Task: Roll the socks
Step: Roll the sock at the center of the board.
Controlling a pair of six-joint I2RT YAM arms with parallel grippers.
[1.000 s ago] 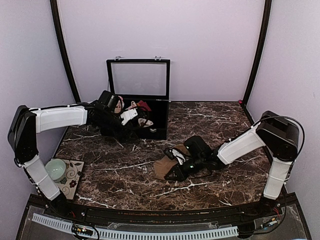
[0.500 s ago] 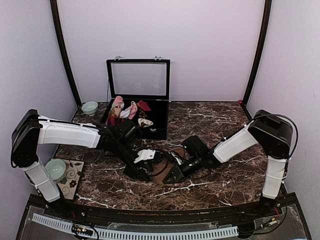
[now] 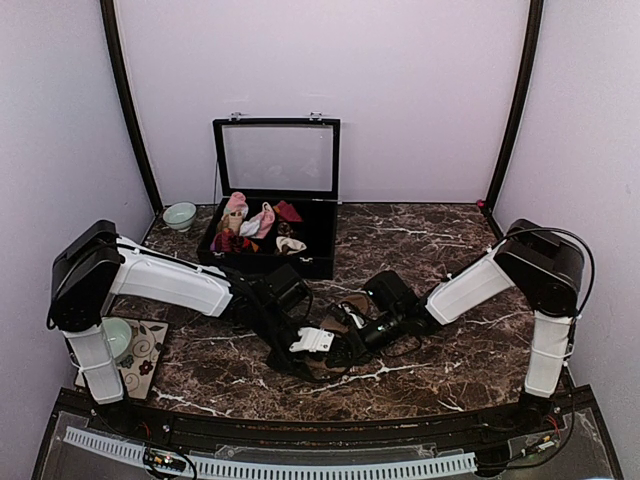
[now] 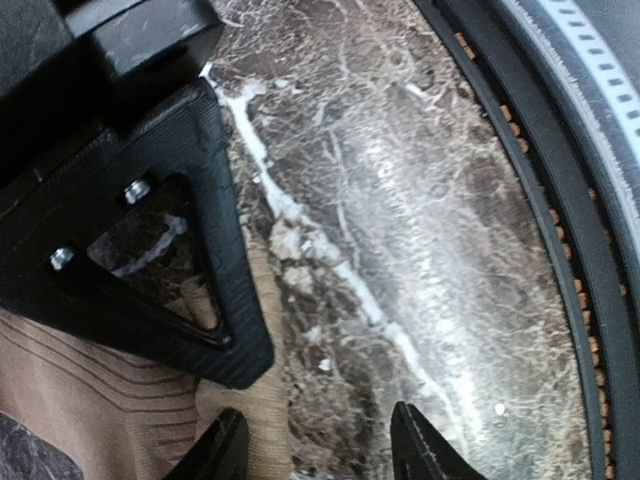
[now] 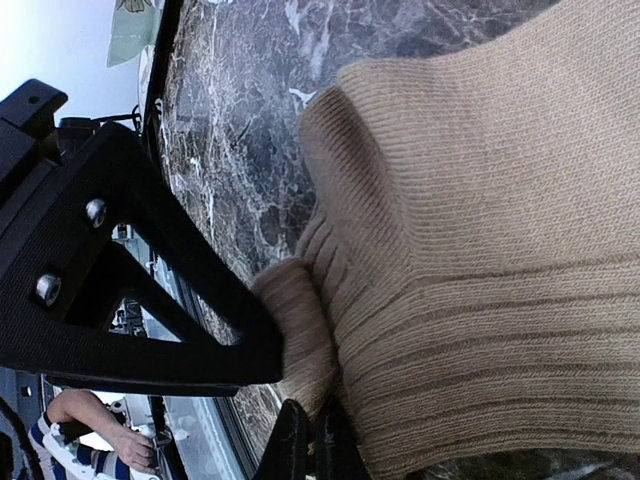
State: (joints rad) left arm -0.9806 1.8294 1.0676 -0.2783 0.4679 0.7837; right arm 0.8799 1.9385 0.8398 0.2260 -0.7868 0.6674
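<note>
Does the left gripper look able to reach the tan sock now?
Probably yes: the left gripper is open at the tan sock, one finger over its edge; the right gripper grips only the cuff.

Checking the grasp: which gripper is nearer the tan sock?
Right. The right gripper is shut on the tan sock at its cuff; the left gripper stands open over its edge.

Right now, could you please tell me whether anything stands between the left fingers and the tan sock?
Nothing visible does. The left fingers stand open at the edge of the tan sock, one tip over the fabric. The right fingers, shut on the same sock, crowd in beside them without blocking.
</note>
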